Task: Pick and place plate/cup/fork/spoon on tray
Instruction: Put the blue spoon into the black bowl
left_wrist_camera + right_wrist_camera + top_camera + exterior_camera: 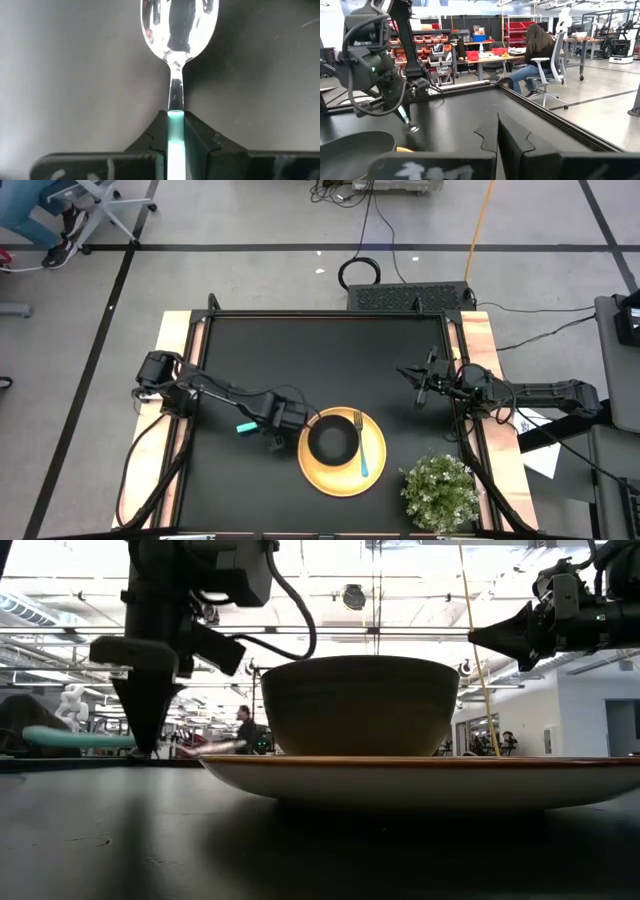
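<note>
A black table (300,360) carries a yellow tray (345,475) near its front edge, right of centre. On the tray sit the dark cup (332,441) and, beside it toward the right edge, the fork (362,448). The left gripper (175,127) hangs just left of the tray, fingers clamped on the teal handle of the spoon (177,30) — its silver head points right, toward the tray. The right gripper (413,373) waits near the table's right edge, fingers together. A potted plant (438,490) stands at the front right corner.

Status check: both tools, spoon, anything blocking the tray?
Left tool shut on spoon, beside tray. Right tool idle, shut. Cup, fork on tray.
</note>
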You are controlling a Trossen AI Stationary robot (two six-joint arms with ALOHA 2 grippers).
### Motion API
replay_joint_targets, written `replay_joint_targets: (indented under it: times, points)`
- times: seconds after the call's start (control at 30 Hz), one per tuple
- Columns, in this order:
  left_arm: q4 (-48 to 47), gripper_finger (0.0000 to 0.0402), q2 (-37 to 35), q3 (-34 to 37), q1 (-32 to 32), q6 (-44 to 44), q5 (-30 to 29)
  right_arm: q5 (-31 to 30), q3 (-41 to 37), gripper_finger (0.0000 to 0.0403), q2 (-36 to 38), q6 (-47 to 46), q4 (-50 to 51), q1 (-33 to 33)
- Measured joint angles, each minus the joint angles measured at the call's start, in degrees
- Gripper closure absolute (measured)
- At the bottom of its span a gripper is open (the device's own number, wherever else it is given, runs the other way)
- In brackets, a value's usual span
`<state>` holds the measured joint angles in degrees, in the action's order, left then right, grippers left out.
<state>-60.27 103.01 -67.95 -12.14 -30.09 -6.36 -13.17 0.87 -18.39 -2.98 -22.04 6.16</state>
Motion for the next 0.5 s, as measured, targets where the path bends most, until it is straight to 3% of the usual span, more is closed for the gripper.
replay_joint_targets:
  times: [0.5]
  points:
    - [-16.31, 0.0367, -0.15, -15.22, -1.04, 3.8, -3.22, 0.01, 0.0, 0.0403, 0.0, 0.07, 0.02, 0.0]
